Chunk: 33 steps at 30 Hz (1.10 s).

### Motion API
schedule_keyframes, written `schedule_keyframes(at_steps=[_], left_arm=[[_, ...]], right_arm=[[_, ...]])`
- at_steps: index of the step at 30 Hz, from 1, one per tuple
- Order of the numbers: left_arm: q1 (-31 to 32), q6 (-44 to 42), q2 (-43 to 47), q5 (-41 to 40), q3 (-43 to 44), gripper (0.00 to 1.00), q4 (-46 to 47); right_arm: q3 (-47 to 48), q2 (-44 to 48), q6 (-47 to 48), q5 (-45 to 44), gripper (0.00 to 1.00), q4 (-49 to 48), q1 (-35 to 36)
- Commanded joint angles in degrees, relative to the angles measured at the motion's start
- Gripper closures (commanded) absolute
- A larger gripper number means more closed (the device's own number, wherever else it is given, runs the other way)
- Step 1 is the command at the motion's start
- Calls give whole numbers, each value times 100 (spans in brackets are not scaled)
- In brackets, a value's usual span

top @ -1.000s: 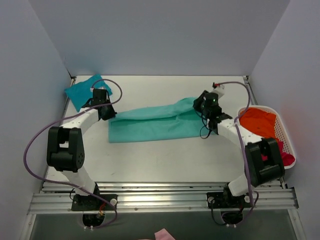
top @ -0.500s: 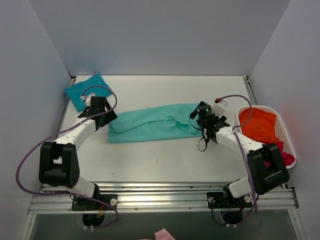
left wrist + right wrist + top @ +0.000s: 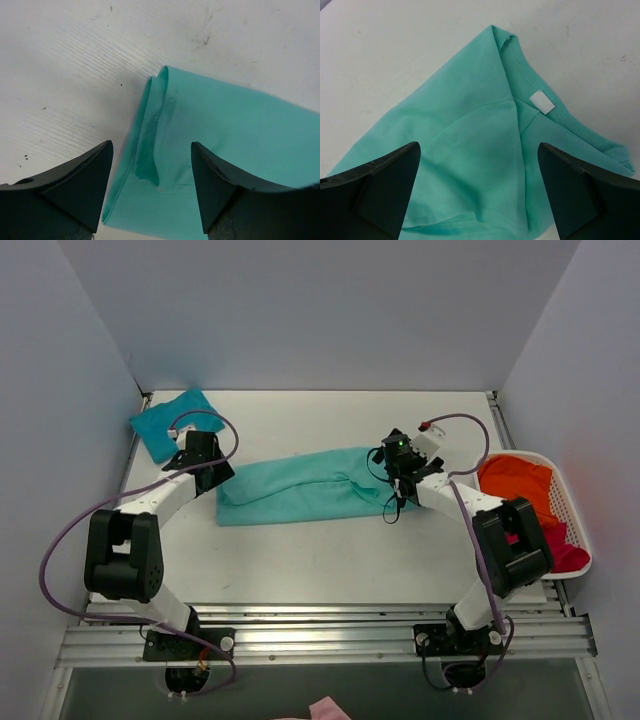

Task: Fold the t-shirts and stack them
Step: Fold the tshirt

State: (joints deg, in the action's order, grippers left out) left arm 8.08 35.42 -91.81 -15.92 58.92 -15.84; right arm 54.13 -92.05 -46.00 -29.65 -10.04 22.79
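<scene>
A light mint-green t-shirt [image 3: 300, 490] lies on the table as a long folded strip. My left gripper [image 3: 210, 468] hovers open over its left end, and the folded edge [image 3: 160, 125] shows between the black fingers [image 3: 75, 185]. My right gripper [image 3: 393, 465] stands open over the right end, above the neckline and its white label [image 3: 541, 102]. Neither gripper [image 3: 151, 145] [image 3: 479, 146] holds cloth. A darker teal t-shirt [image 3: 165, 423] lies folded at the back left corner.
A white basket [image 3: 572, 502] at the right edge holds an orange shirt [image 3: 515, 483] and a magenta one [image 3: 567, 556]. Walls enclose the table on the left, back and right. Purple cables loop from both arms.
Both grippers have opened and let go of the mint-green shirt's ends. The shirt now lies slack on the table, and the right gripper has shifted slightly left.
</scene>
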Motion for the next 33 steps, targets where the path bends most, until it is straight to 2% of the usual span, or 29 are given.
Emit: schedule_keyframes(at_steps=[1, 3, 4, 15, 18, 25, 29, 30, 33], left_arm=[[-8, -97, -337, 107, 199, 29, 309], [-8, -149, -547, 168, 366, 37, 362], [-8, -158, -609, 177, 462, 39, 414], [-17, -264, -1418, 168, 1139, 43, 432], [-17, -281, -1611, 160, 1297, 52, 388], [-25, -281, -1919, 133, 1684, 59, 204], [-25, -272, -2007, 89, 1781, 71, 116], [-25, -272, -2016, 55, 1781, 84, 116], [-43, -272, -2060, 45, 1860, 98, 81]], right_arm=[[404, -286, 56, -191, 0, -147, -99], [528, -524, 73, -86, 0, -191, -151], [650, -603, 108, -68, 0, -191, -169], [1178, -1350, 284, 117, 0, -349, -415], [1275, -1526, 311, 240, 1, -402, -538], [1355, -1728, 346, 469, 1, -516, -837], [1328, -1711, 355, 548, 1, -569, -942], [1328, -1711, 355, 557, 1, -578, -943], [1302, -1693, 355, 618, 2, -621, -951]])
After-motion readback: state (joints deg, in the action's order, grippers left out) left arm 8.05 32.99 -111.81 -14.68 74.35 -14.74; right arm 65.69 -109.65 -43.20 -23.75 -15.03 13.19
